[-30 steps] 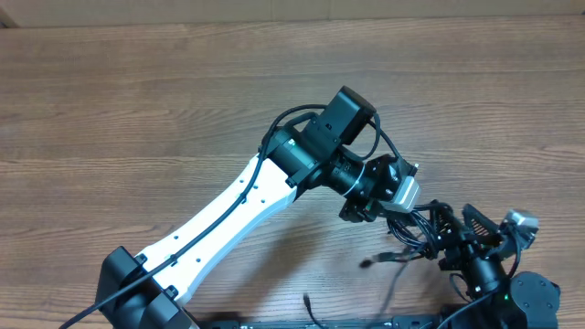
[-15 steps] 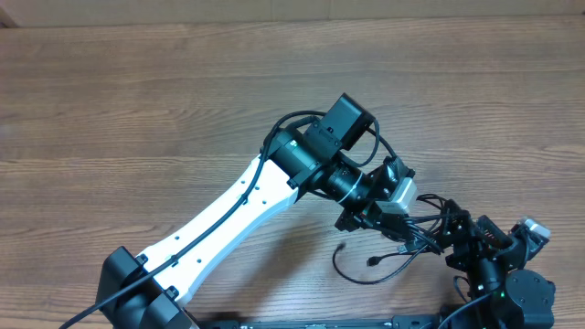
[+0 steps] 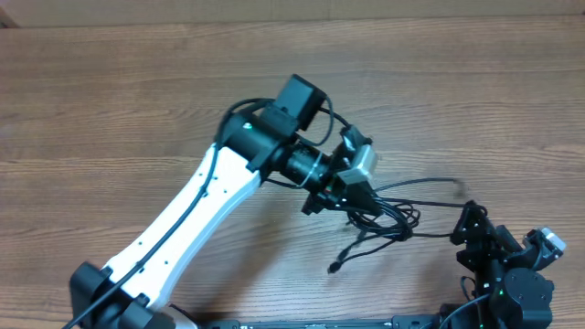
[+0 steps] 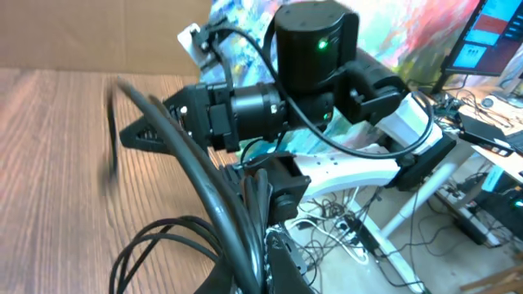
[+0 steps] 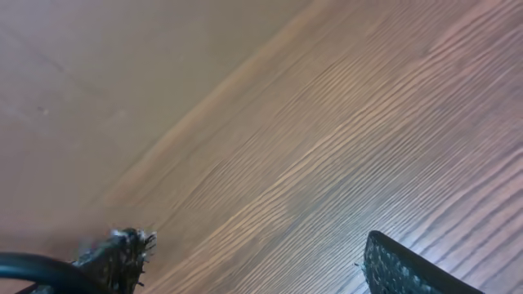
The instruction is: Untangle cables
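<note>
The cables (image 3: 395,213) are thin black cords in a loose tangle at centre right of the wooden table. One strand stretches right to a blurred end (image 3: 454,185), and a plug tip (image 3: 335,268) hangs toward the front. My left gripper (image 3: 351,196) is shut on the bundle's left end. In the left wrist view the cords (image 4: 214,192) run through its jaws (image 4: 260,260), with loops (image 4: 155,238) to the left. My right gripper (image 3: 475,236) sits at the front right, with a cord caught round one finger. In the right wrist view its fingers (image 5: 261,261) are wide open with nothing between them.
The white left arm (image 3: 183,219) crosses the table from the front left corner. The right arm's base (image 3: 516,288) is at the front right edge. The table's far edge (image 3: 292,20) meets a light wall. The right arm (image 4: 315,82) fills the left wrist view.
My left gripper has pulled the cable bundle left and away from the front edge. The right gripper, earlier in among the cords, still has one caught on a finger and is now further right.
</note>
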